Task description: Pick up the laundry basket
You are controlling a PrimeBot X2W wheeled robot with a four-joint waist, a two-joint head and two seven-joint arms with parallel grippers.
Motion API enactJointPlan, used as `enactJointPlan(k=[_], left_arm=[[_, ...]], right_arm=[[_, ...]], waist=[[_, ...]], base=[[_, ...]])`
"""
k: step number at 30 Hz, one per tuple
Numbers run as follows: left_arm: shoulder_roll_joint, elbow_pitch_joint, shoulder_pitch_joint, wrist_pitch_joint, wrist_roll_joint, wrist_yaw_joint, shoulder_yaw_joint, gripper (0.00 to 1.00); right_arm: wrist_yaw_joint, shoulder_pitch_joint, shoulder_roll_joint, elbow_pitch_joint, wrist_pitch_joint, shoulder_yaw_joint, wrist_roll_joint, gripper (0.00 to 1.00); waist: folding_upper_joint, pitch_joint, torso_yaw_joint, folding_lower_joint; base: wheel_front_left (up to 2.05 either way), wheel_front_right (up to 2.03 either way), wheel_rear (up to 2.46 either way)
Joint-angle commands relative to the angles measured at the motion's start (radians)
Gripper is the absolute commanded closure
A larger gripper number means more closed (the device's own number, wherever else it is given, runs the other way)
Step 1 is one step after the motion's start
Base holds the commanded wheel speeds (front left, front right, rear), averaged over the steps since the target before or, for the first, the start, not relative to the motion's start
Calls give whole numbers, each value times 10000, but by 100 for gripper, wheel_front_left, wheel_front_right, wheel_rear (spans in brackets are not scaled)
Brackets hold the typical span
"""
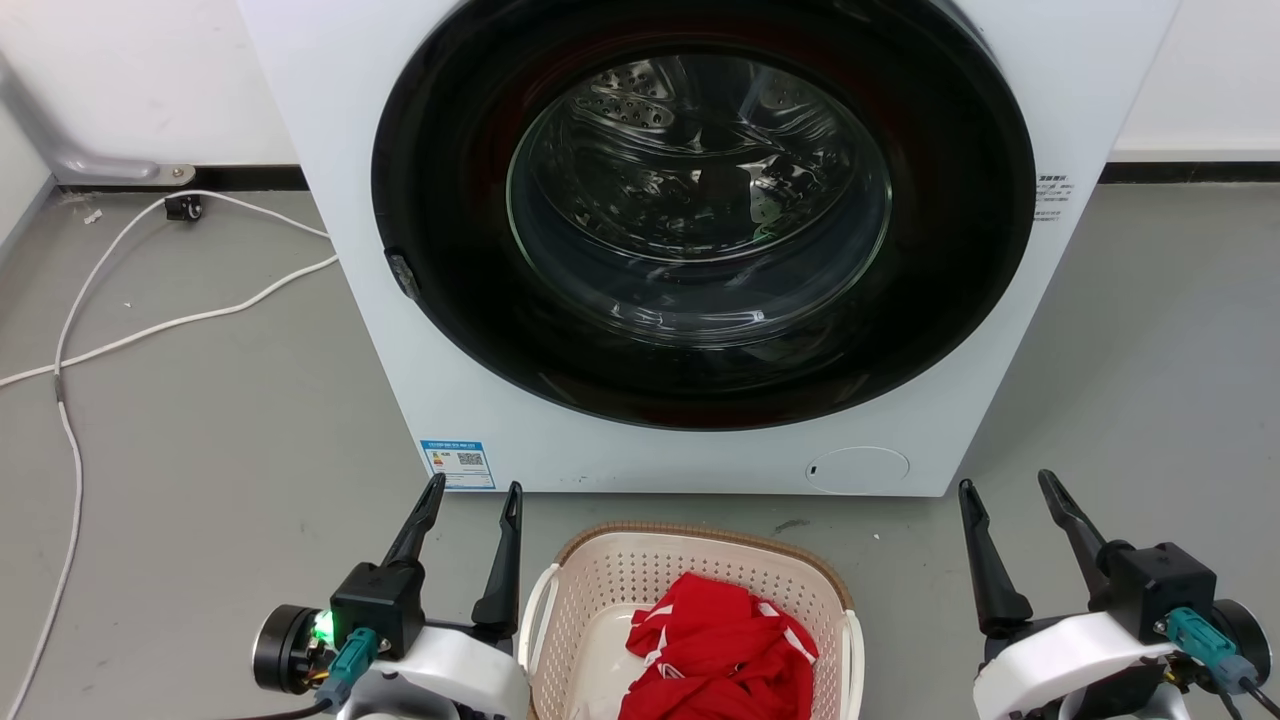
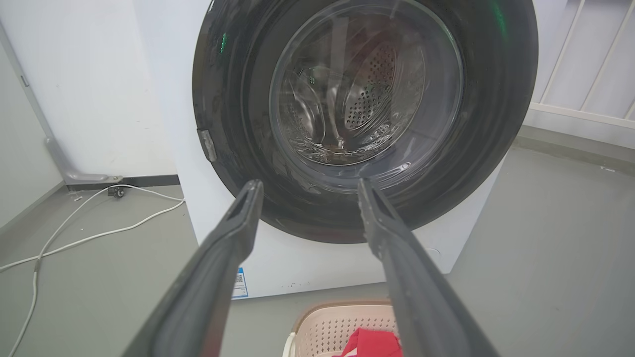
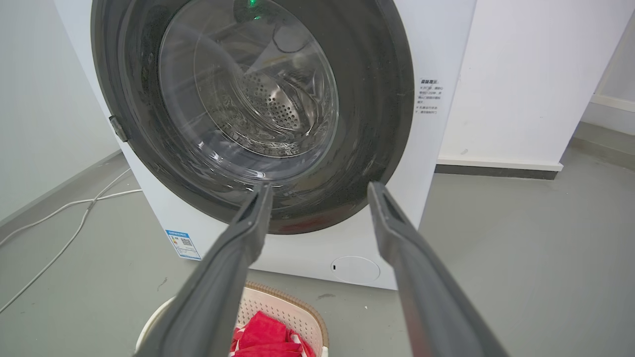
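Observation:
The laundry basket stands on the grey floor just in front of the washing machine, beige with perforated walls, a brown rim and white side handles. Red cloth lies inside it. My left gripper is open just left of the basket, its fingers empty and pointing at the machine. Further off to the basket's right, my right gripper is open and empty too. The basket's far rim shows low in the left wrist view between the fingers. In the right wrist view the basket sits behind the left finger.
A white front-loading washing machine with a shut dark round door rises right behind the basket. White cables trail over the floor at the left, near the wall. Bare grey floor lies to the right of the machine.

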Motion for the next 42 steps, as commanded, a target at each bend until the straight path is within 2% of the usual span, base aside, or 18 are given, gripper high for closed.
enactJointPlan(k=[1,25,35,42], left_arm=[[24,22,-82,-72,33,43,-9,0],[24,141,-138,-61,-81,113,1,0],[22,1317,-808,-52,-666,-47,50,0],[120,3008,-1902,-52,-1074,-297,-22,0]], right_arm=[[-3,57,-20,-4,-70,-20,20,0],[-3,-90,-18,249,-2,-162,208,0],[-3,-665,-16,1003,202,-87,168,0],[-3,-1456,-15,2107,198,29,227,0]], waist=[[0,0,2,0],[0,263,25,0],[0,1945,-70,0],[0,3485,-130,0]], base=[[0,0,0],[0,0,0],[0,0,0],[0,0,0]])
